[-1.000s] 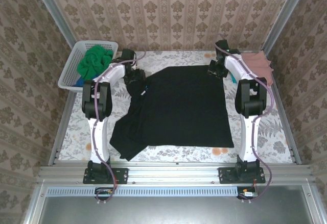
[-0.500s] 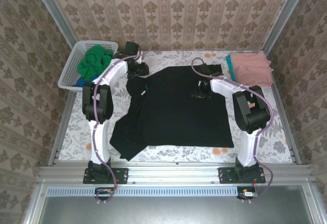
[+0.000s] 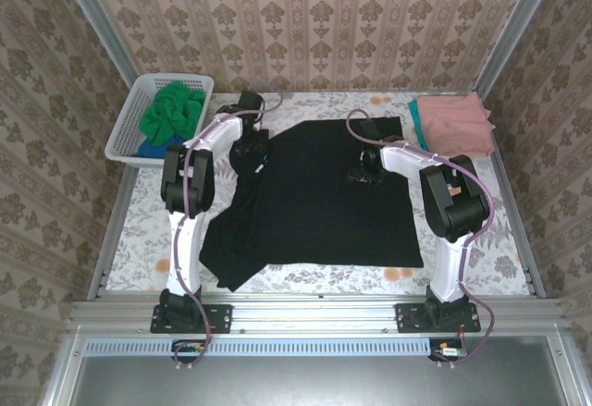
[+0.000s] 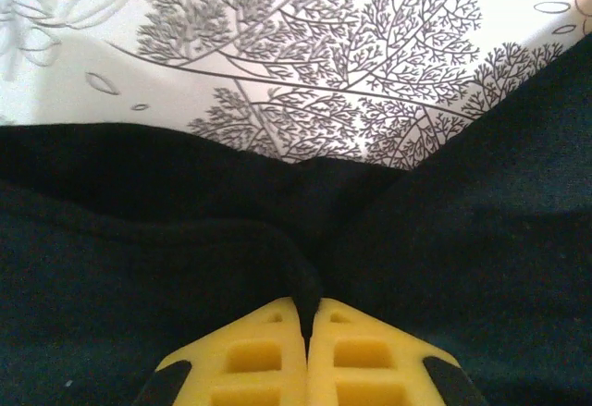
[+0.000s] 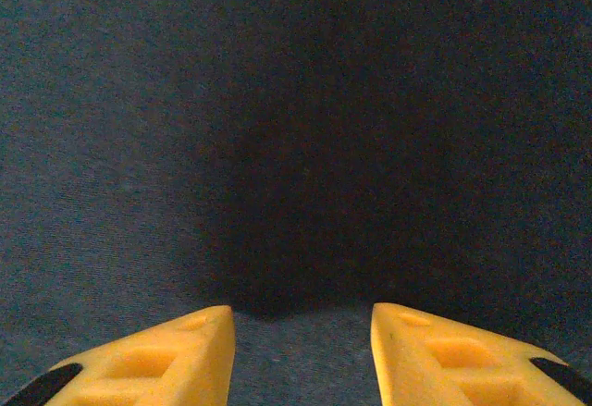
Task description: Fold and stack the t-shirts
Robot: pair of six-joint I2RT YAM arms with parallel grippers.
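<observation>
Black t-shirt [image 3: 324,193] spread in the middle of the table [image 3: 481,239], with 2 grippers on its far part.

The shirt lies mostly flat, but its left side is rumpled and gathered into a long fold that runs down to the near left. At the far left edge of the shirt the left gripper [image 4: 306,302] has its 2 yellow fingers pressed together on a small ridge of the black cloth, just beside the bare flowered table. The right gripper [image 5: 301,313] is over the right part of the same shirt, its fingers spread apart with only flat black cloth between them; if they touch the cloth I cannot tell. A green t-shirt [image 3: 171,110] lies on a blue one [image 3: 148,150] in the white basket [image 3: 125,129] at the far left. A salmon pink t-shirt [image 3: 455,121] lies folded at the far right, with a teal edge [image 3: 416,121] showing at its left side.
</observation>
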